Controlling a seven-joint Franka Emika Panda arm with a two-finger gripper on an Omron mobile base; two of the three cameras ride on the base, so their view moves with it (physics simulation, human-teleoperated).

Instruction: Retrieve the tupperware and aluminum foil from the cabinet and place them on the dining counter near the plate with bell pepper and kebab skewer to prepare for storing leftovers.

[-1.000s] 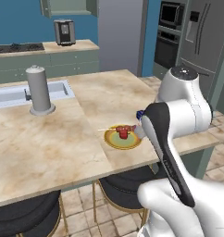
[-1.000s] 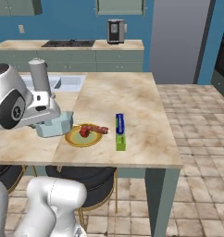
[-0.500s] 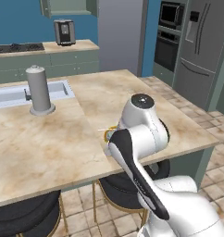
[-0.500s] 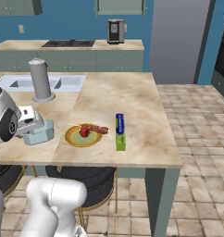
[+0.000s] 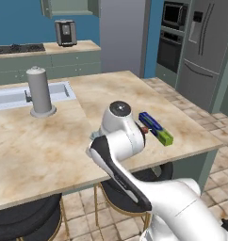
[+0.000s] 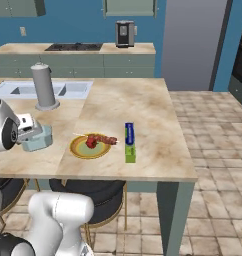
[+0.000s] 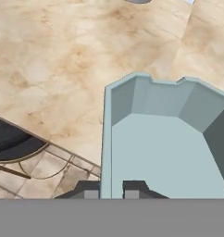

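Pale blue-grey plastic sits right against the gripper (image 7: pixel 110 189): its two dark tips pinch one wall of the tupperware (image 7: pixel 164 143), one tip inside and one outside, so the jaws are closed on the rim of the tub. In the right base view the tupperware (image 6: pixel 37 138) sits at or just above the dining counter (image 6: pixel 143 107), near its front edge and just to the left of the plate (image 6: pixel 89 146); whether its base already touches the marble cannot be told. The plate carries a red bell pepper piece and a kebab skewer lying across it. Just to the right of the plate lies the aluminum foil (image 6: pixel 129 142), its lime-green end toward the near edge; from the left base view the aluminum foil (image 5: pixel 155 127) shows past the arm's elbow. So the foil looks delivered and the tub is the last item, almost placed.

The risk, as I judge it, lies in the release. A grip on a single thin wall leaves the tub free to tilt, and if the jaws open while it hangs askew it may tip or skid. It also stands close to the counter's front edge, with the black stools (image 7: pixel 14 139) and tiled floor below, so a nudge while the hand pulls away could push it off. Farther back, the grey cylinder (image 6: pixel 45 86) by the sink is well apart.
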